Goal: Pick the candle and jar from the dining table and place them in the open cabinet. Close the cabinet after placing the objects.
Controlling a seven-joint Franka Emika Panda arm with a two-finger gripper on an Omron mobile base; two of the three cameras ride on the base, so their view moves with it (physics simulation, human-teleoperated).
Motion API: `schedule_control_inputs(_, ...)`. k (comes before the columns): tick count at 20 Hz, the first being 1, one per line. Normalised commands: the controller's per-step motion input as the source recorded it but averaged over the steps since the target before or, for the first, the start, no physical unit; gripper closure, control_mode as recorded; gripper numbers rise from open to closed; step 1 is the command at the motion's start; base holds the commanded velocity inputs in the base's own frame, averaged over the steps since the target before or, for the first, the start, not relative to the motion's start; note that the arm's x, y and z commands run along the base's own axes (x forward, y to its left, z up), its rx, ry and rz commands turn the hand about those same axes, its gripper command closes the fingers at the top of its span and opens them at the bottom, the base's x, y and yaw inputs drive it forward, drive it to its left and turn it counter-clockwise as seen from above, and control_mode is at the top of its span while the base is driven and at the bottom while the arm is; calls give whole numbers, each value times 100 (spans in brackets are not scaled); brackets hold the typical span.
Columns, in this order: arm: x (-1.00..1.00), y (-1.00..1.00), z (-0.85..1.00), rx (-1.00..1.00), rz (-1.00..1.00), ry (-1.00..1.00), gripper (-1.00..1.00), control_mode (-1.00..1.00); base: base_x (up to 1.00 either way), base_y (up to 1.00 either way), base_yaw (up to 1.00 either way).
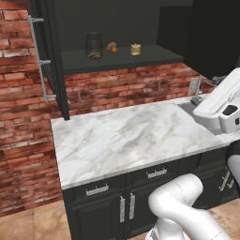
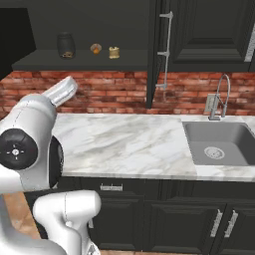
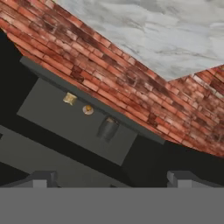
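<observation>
Resting on cabinet point(image 1: 117, 58) shelf — jar point(image 1: 94, 46), candle point(image 1: 135, 49)

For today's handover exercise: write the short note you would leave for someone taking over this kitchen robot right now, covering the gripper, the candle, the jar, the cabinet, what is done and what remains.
Gripper: open, holding nothing, backed off and looking at the shelf.
Jar: upright on the cabinet shelf, at the left of the row.
Candle: on the same shelf, at the right of the row; a small orange-brown item sits between them.
Cabinet: doors open; the left door is swung out with its handle showing.
Done: both things placed.
Left: close the cabinet doors.
</observation>
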Motion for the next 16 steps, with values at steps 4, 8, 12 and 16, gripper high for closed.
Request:
schedule_control_inputs(4, -68, -18, 0, -10, 2, -3, -100, -100, 0, 0, 0)
schedule_control_inputs(8, -52, -25, 0, -11, 1, -2, -100, -100, 0, 0, 0)
schedule_control_inputs(12, -18, -39, 0, -13, 1, -6, -100, -100, 0, 0, 0)
schedule_control_inputs(16, 0, -49, 3, -14, 5, -8, -100, -100, 0, 0, 0)
